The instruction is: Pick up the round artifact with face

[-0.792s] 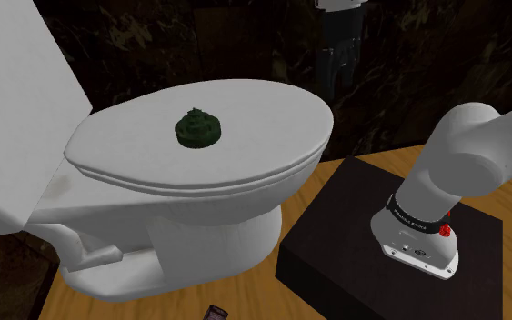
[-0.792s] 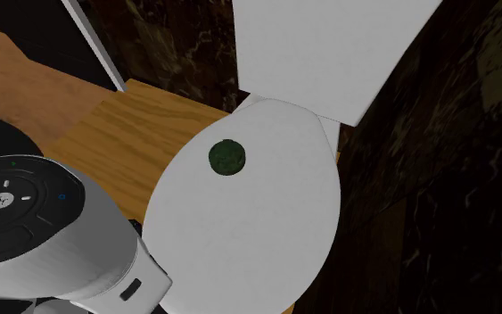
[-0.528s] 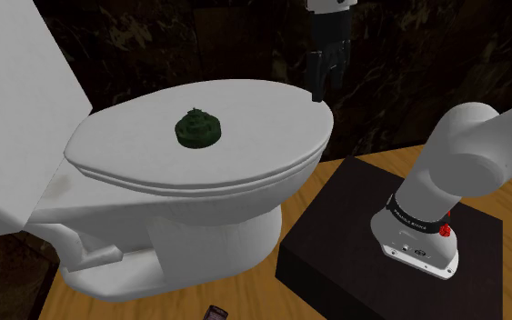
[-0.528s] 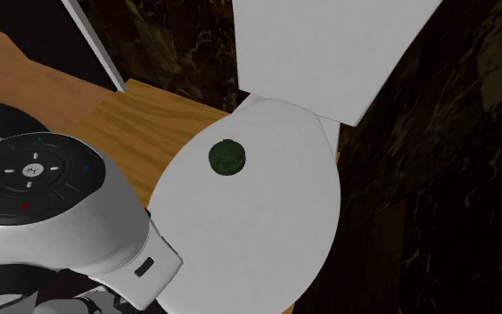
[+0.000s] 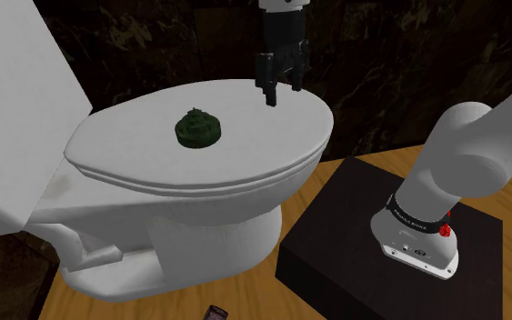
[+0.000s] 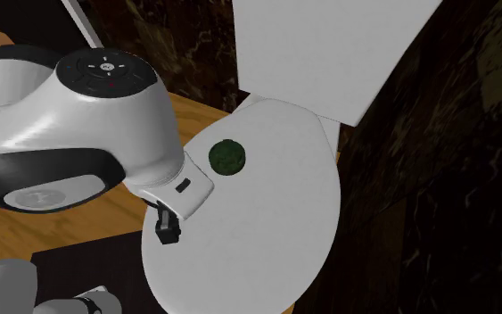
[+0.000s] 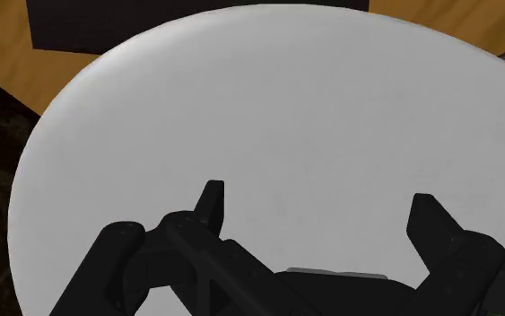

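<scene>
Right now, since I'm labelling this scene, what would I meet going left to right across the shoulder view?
White toilet tank, dark green round artifact, open black hand, white arm base.
</scene>
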You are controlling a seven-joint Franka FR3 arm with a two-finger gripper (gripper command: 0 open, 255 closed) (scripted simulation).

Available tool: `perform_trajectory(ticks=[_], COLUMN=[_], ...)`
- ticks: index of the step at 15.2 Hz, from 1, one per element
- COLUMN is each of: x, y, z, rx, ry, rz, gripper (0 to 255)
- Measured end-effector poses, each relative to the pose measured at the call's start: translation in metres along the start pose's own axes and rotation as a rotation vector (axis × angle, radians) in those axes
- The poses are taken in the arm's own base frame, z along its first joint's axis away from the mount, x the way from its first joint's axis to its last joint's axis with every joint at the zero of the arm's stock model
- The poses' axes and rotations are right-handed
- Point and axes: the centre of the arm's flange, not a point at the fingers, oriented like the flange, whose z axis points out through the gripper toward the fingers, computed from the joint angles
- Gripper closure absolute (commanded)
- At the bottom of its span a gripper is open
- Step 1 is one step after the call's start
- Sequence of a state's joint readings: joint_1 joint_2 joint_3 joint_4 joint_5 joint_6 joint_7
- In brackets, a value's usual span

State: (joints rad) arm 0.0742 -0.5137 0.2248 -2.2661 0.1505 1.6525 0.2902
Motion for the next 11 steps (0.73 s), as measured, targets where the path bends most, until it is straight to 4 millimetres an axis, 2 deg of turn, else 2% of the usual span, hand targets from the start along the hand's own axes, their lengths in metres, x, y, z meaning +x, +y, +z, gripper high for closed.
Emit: perform_trajectory(ticks=[8, 11], x=[0.043, 0.062], y=[-0.089, -0.118], z=[-0.009, -0.019], rx=[0.007, 0.01], ry=[0.069, 0.095], rz=[-0.009, -0.012], gripper=[0, 0])
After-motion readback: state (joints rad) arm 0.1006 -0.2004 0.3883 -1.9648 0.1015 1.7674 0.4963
